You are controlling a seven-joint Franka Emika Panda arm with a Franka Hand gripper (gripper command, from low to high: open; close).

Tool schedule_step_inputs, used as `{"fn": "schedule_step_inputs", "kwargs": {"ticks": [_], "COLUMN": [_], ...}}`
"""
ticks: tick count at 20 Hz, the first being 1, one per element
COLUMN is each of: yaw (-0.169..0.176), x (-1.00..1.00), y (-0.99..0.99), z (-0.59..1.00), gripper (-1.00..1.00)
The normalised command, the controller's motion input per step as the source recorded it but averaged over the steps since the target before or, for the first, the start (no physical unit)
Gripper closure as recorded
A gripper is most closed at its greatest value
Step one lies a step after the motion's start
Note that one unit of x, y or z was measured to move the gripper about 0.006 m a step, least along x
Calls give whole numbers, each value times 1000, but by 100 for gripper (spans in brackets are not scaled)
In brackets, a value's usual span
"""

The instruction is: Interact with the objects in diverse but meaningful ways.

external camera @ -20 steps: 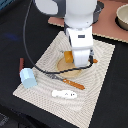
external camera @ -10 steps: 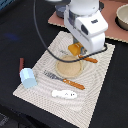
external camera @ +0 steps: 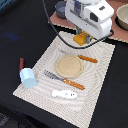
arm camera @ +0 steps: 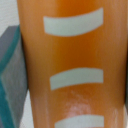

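On the exterior view's left, the thin red-brown sausage (external camera: pixel 22 64) and the pale blue-white carton (external camera: pixel 28 77) lie where they lay a second ago, touching at the near-left corner of the striped mat (external camera: pixel 102 75). The orange-handled fork (external camera: pixel 57 80), the small white speckled piece (external camera: pixel 65 94) and the round tan plate (external camera: pixel 69 66) have not shifted either. The plate, covered by the arm a second ago, is now in full view. The gripper (external camera: pixel 82 36) has risen and moved toward the mat's far edge. It pinches the golden scored bread loaf (external camera: pixel 80 40) and holds it above that edge, beyond the orange-handled knife (external camera: pixel 86 59). In the wrist view the loaf (arm camera: pixel 70 60) fills the picture: glossy orange, with pale curved score marks.
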Motion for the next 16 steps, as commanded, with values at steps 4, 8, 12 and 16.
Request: {"fn": "schedule_step_inputs", "kwargs": {"ticks": [4,8,12,16], "yaw": [-104,-79,-19,0], "x": [-261,-345,-413,-472], "y": [74,116,266,308], "z": [-378,-402,-367,-358], "gripper": [100,100,100,-100]}}
